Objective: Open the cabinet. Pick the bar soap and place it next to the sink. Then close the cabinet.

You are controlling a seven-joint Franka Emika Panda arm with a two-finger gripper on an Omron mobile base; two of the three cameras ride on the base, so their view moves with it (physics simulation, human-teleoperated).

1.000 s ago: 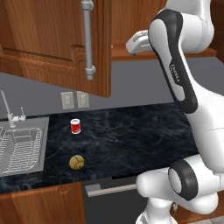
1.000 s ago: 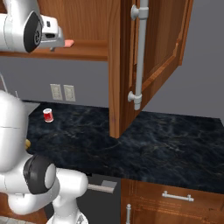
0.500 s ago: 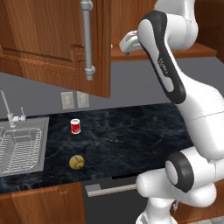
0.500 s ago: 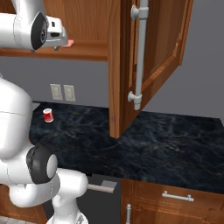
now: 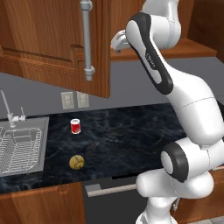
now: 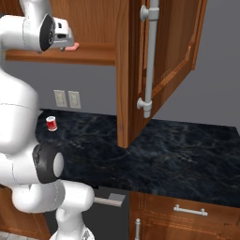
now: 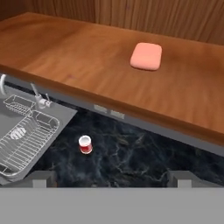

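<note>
With the cabinet (image 6: 168, 56) already standing open, the step in hand looks like reaching for the bar soap (image 7: 146, 55). It lies flat on the wooden shelf (image 7: 65, 57), toward one o'clock in the hand view. The gripper (image 7: 112, 178) hangs at the shelf's front lip, jaws spread wide and empty. Next it should push forward over the lip, then descend. Bare shelf surrounds the soap. The sink (image 5: 40, 127) waits at eight o'clock below, left of the red can (image 7: 85, 144).
</note>
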